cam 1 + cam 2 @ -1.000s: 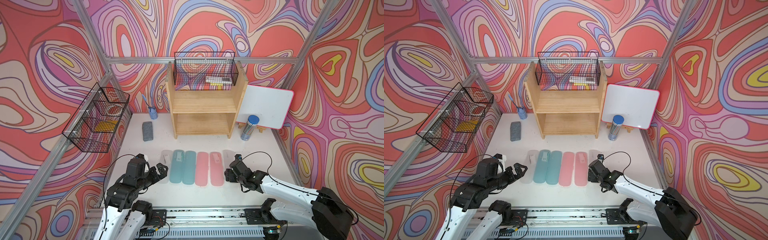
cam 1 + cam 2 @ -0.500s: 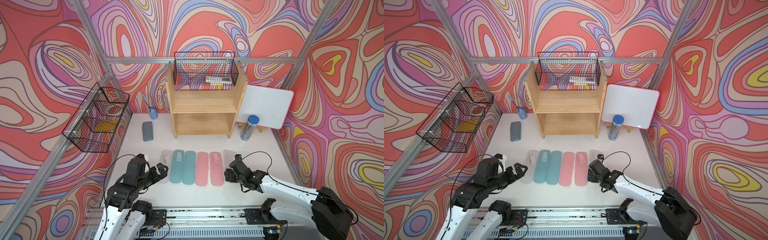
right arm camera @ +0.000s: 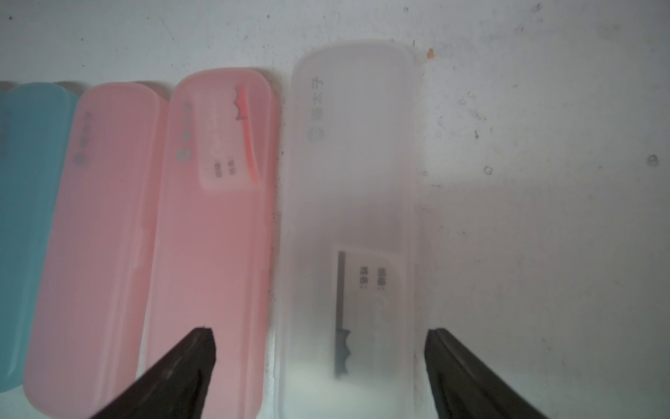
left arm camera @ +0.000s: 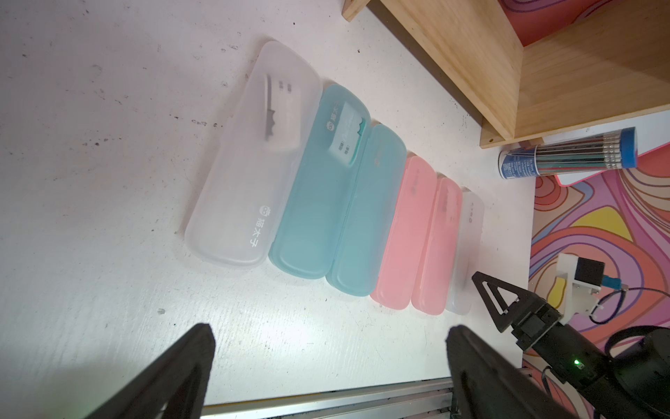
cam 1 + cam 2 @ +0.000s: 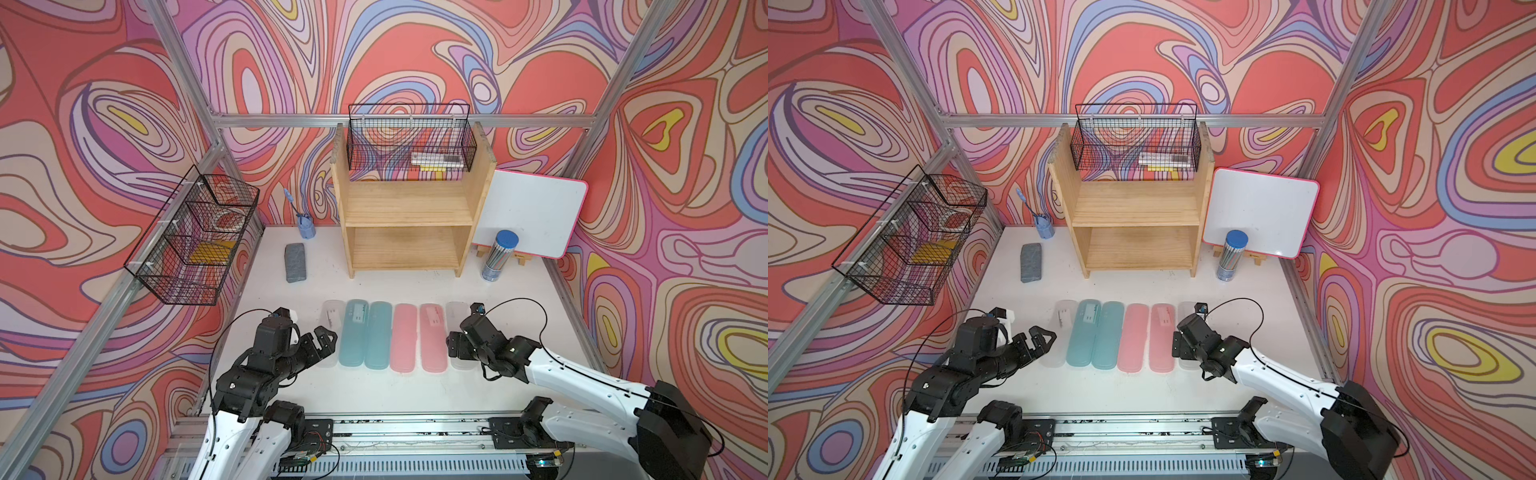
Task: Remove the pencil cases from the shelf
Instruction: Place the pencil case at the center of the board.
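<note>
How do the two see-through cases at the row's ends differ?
The clear case by the teal ones has its label toward the shelf; the clear case by the pink ones has it at the opposite end. Only the latter is straddled by the right gripper's open fingers. Both lie flat, same shape.

Pencil cases (image 5: 378, 336) in a row, before shelf (image 5: 409, 212), basket (image 5: 409, 143) seemingly atop

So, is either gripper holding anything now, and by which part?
Nothing is held. The right gripper stands open over a frosted clear case lying flat on the table; the left gripper is open and empty.
</note>
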Available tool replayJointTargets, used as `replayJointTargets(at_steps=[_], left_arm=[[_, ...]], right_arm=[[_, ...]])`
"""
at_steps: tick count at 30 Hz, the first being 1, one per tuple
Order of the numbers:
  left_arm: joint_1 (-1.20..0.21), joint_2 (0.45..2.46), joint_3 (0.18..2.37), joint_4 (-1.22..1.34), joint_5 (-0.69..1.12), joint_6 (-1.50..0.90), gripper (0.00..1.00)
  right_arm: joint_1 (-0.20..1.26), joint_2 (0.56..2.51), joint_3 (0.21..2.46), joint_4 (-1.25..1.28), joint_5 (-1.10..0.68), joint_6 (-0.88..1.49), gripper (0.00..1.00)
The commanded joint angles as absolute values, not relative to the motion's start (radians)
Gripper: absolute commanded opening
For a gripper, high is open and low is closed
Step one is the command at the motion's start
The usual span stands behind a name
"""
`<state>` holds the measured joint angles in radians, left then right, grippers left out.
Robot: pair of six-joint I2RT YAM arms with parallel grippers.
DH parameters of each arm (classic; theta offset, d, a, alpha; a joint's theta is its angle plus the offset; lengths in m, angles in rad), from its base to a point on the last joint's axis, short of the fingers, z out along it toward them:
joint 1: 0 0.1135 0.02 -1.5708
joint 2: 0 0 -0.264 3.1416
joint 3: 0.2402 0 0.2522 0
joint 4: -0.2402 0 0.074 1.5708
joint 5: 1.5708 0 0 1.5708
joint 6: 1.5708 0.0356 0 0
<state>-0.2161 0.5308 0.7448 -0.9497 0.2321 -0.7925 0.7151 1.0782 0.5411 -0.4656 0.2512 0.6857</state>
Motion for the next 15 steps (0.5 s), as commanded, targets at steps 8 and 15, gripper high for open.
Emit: replayJointTargets(at_steps=[8, 15], left_arm=[[-0.212, 0.509, 0.756, -0.831, 0.089, -0.643, 0.99], [-0.212, 0.585, 0.709, -0.526, -0.042, -0.392, 0.99]], right_arm=[[0.718, 0.986, 0.706, -0.622, 0.427, 0.683, 0.98], [0.718, 1.026, 0.853, -0.691, 0.652, 0.562, 0.98]])
